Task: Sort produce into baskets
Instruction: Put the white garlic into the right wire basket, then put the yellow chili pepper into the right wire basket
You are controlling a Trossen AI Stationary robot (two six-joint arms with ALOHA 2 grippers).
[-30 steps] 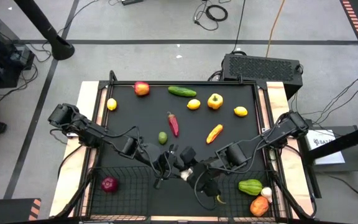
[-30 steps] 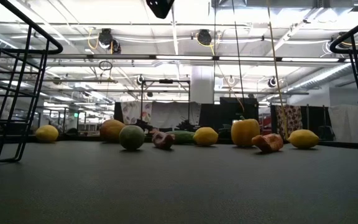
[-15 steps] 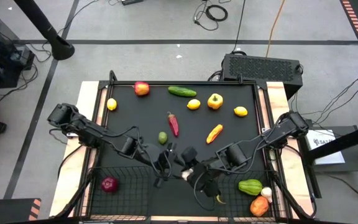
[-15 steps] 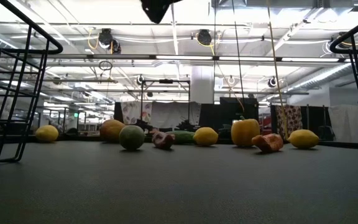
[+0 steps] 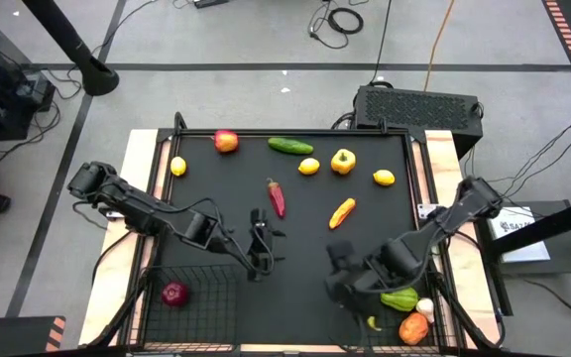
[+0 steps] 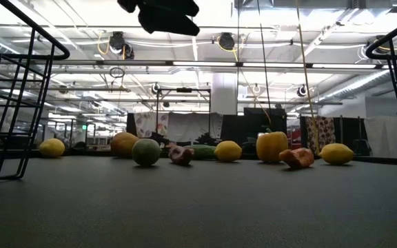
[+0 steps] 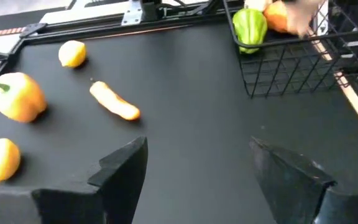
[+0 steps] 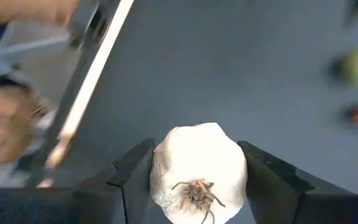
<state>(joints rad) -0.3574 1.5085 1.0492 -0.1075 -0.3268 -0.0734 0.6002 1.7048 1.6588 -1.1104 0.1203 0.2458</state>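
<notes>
My right gripper (image 8: 197, 180) is shut on a white garlic bulb (image 8: 197, 163). In the high view it (image 5: 343, 283) hangs by the left side of the right basket (image 5: 442, 297), which holds a green pepper (image 5: 399, 297), another garlic (image 5: 424, 307) and an orange fruit (image 5: 414, 329). My left gripper (image 7: 197, 162) is open and empty above the mat's middle (image 5: 259, 246), over the spot of the green lime (image 6: 145, 151), which it hides from above. The left basket (image 5: 157, 297) holds a purple onion (image 5: 174, 294). My right gripper pinches the garlic bulb's two opposite sides (image 8: 159, 168) between its two fingers (image 8: 132, 177). The bulb's root end (image 8: 196, 191) faces the wrist camera. The bulb is lifted clear of the table.
Along the mat's far part lie a red apple (image 5: 226, 141), a cucumber (image 5: 290, 146), lemons (image 5: 178, 166) (image 5: 308, 166) (image 5: 384, 178), a yellow pepper (image 5: 342, 161), a red chili (image 5: 277, 197) and an orange chili (image 5: 342, 212). A black grilled box (image 5: 419, 107) stands beyond the table.
My right gripper has carried the garlic toward the table's right edge, from the near middle to the right basket's side, still shut on it. My left gripper has moved a little toward the far edge and now stands over the lime.
</notes>
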